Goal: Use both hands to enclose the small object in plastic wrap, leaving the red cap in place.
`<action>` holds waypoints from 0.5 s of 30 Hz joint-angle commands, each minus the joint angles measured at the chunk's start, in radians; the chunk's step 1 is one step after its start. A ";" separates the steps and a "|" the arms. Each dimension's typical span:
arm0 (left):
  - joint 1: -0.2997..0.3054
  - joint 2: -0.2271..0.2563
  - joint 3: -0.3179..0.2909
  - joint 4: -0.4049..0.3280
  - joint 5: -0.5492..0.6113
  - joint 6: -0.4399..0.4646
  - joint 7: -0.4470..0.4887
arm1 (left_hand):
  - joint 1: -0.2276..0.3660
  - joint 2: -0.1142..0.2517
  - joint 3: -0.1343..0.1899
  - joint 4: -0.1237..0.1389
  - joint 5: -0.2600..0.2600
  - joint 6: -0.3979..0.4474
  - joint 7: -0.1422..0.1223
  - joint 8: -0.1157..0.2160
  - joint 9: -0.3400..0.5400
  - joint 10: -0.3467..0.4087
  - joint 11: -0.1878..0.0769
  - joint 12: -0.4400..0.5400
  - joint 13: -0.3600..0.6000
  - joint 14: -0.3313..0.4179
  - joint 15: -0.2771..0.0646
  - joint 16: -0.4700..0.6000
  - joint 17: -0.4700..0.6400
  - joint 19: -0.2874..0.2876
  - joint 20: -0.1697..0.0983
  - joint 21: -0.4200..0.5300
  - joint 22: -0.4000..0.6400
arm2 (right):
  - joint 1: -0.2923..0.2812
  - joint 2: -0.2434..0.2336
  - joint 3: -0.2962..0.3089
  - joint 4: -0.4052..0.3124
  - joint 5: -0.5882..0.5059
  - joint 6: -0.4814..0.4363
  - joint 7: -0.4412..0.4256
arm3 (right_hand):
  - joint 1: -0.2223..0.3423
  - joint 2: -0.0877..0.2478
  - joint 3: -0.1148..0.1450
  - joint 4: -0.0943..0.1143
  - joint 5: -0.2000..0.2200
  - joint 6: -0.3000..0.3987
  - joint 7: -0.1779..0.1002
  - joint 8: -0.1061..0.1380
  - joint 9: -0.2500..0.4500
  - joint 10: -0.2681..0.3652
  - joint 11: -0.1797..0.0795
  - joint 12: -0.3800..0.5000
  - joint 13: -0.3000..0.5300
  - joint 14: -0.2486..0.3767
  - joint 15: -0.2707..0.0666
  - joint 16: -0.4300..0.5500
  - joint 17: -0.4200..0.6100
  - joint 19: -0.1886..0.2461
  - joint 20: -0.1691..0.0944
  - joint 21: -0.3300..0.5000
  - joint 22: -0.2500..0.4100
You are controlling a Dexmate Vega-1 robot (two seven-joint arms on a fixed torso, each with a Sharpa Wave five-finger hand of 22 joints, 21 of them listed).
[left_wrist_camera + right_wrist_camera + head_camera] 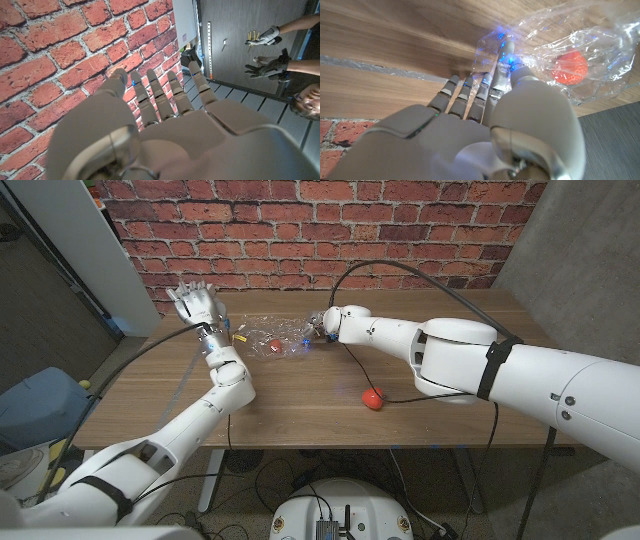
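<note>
Crinkled plastic wrap [270,337] blurring small red object [274,345]

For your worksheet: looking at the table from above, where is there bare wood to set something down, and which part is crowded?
Free: the near strip of the table between the left arm and the red cap, and the far right corner behind the right arm. Crowded: the back middle, where the plastic wrap with the small red object lies between the raised left hand and the right hand, which touches the wrap.

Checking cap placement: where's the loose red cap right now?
In the head view the red cap sits alone on the table, near its front edge and right of centre, under the right forearm and well in front of the plastic wrap.
</note>
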 commanded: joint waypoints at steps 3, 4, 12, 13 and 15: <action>0.074 0.271 0.099 -0.354 -0.099 -0.015 -0.420 | -0.090 -0.023 -0.042 0.028 -0.006 0.023 0.031 -0.002 -0.001 0.018 0.040 -0.007 -0.010 -0.001 -0.033 -0.003 0.003 -0.044 0.014 -0.025 0.004 | 0.017 0.013 -0.018 0.000 0.001 -0.013 0.001 | -0.003 -0.009 0.012 -0.002 -0.003 0.002 0.001 0.002 0.004 0.022 0.002 0.003 0.002 0.022 -0.074 0.000 0.001 0.018 0.005 0.003 0.005; 0.064 0.306 0.118 -0.387 -0.115 -0.008 -0.516 | -0.110 -0.041 -0.055 0.031 -0.007 0.023 0.031 -0.007 -0.003 0.010 0.046 -0.014 -0.013 -0.011 -0.031 -0.008 0.003 -0.055 0.016 -0.031 0.004 | 0.020 0.015 -0.024 0.000 0.001 -0.013 0.001 | -0.002 -0.010 0.013 -0.003 -0.003 0.003 0.002 0.003 0.003 0.022 0.001 0.003 0.002 0.028 -0.076 0.001 0.001 0.020 0.004 0.004 0.005; 0.015 0.369 0.165 -0.413 -0.172 0.002 -0.734 | -0.292 -0.094 -0.134 0.095 0.010 0.016 0.109 -0.066 -0.019 -0.058 0.071 -0.066 -0.043 -0.088 0.018 -0.029 0.006 -0.155 0.055 -0.095 0.006 | 0.026 0.020 -0.038 0.000 0.001 -0.013 0.001 | -0.003 -0.013 0.017 -0.005 -0.003 0.002 0.001 0.003 0.004 0.031 0.002 0.004 0.002 0.040 -0.077 0.001 -0.001 0.025 0.003 0.003 0.005; 0.010 0.374 0.170 -0.413 -0.174 0.002 -0.748 | -0.297 -0.094 -0.135 0.097 0.011 0.018 0.123 -0.068 -0.020 -0.059 0.070 -0.068 -0.044 -0.091 0.020 -0.029 0.006 -0.162 0.056 -0.100 0.007 | 0.026 0.021 -0.037 0.000 0.001 -0.013 0.001 | -0.005 -0.012 0.018 -0.004 -0.004 0.001 -0.001 0.002 0.004 0.031 0.004 0.003 0.002 0.040 -0.076 0.001 0.000 0.025 0.004 0.002 0.005; 0.000 0.384 0.181 -0.412 -0.176 -0.009 -0.772 | -0.305 -0.067 -0.124 0.103 0.014 0.047 0.134 -0.066 -0.021 -0.039 0.057 -0.063 -0.049 -0.095 0.023 -0.026 0.005 -0.168 0.057 -0.106 0.008 | 0.027 0.021 -0.038 0.000 0.001 -0.013 0.001 | -0.010 -0.014 0.017 -0.002 -0.005 -0.008 -0.007 -0.001 0.002 0.028 0.005 0.001 0.002 0.042 -0.072 0.000 0.000 0.025 0.009 0.001 0.006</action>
